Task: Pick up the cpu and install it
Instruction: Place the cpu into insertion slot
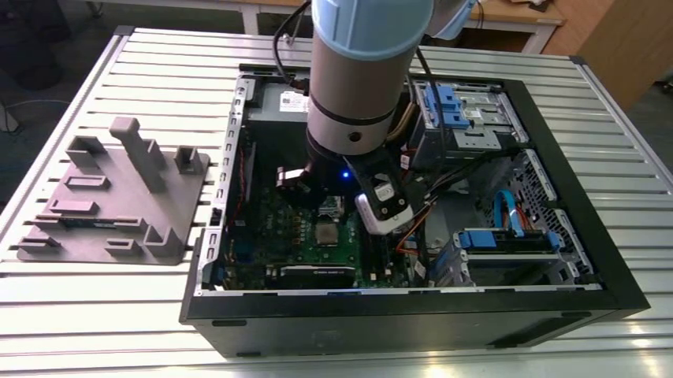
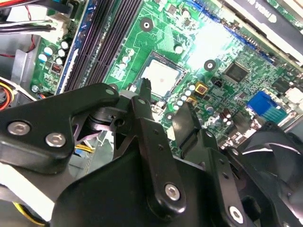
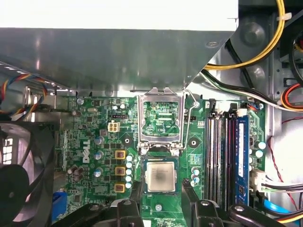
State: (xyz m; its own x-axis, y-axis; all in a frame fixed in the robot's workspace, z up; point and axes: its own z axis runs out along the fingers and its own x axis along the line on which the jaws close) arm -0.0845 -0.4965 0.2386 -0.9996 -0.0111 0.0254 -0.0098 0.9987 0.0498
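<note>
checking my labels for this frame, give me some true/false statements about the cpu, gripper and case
1. The cpu lies in its socket on the motherboard. True.
2. The gripper is shut on the cpu. False: it is open, and its fingers stand apart on either side of the cpu with a gap.
3. The socket bracket is hinged open. True.
4. The grey tray lies inside the case. False: it lies on the table, on the exterior view's left of the case.
5. The arm reaches down into the open case. True.
</note>
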